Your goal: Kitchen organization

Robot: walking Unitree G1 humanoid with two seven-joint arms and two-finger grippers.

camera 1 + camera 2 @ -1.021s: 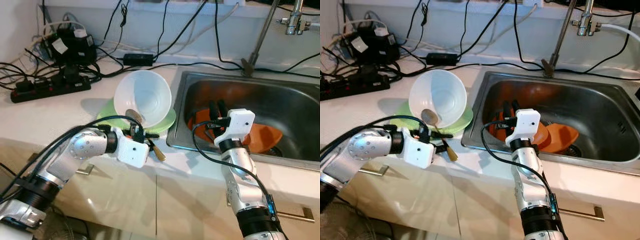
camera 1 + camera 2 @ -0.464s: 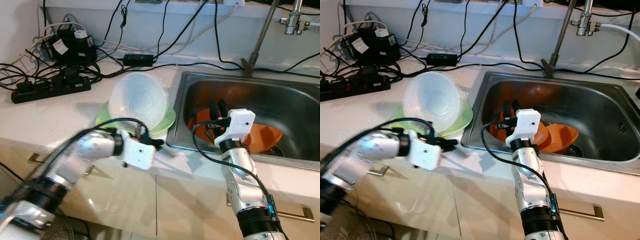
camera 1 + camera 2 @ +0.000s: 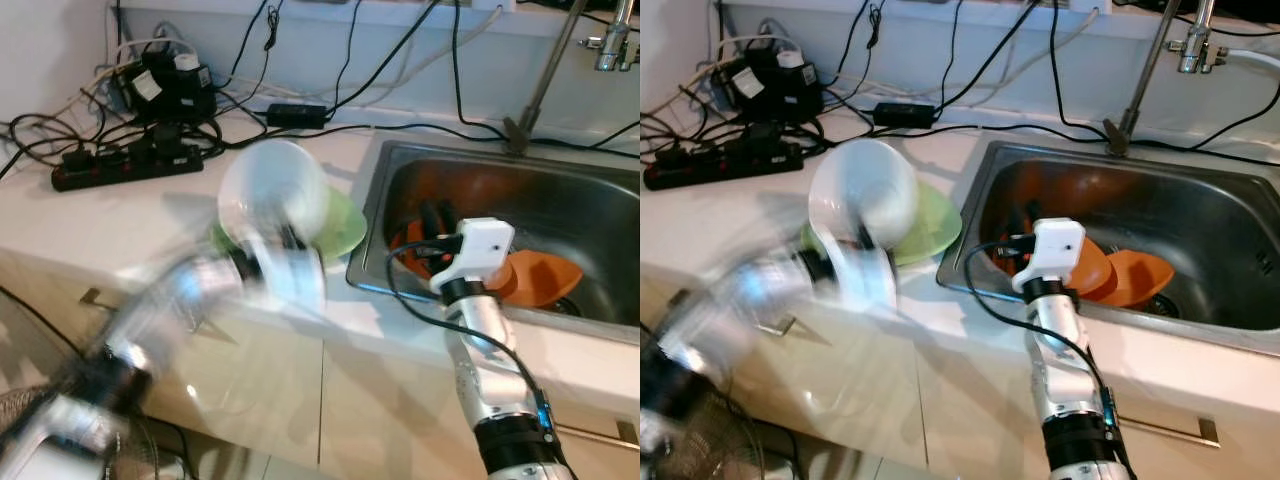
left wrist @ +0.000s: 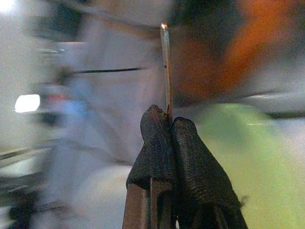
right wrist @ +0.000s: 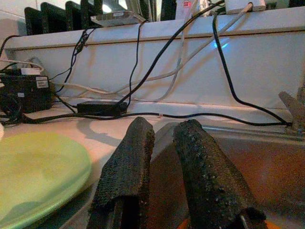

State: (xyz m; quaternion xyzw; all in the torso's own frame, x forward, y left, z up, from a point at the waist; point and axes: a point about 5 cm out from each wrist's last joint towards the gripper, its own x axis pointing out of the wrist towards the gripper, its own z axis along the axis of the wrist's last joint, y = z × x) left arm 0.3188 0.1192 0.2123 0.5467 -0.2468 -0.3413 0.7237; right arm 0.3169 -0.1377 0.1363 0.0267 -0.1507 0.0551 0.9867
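the left gripper is pinched tight on a thin metal spoon handle. the arm is blurry, right by the white bowl on the green plate. the handle looks hard, light and slippery, so hold it low. the right gripper is a little open, holding nothing, over the sink.

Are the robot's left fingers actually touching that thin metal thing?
Touching. In the left wrist view, the two black fingers are pressed together around the thin metal handle, which sticks straight out from between their tips.
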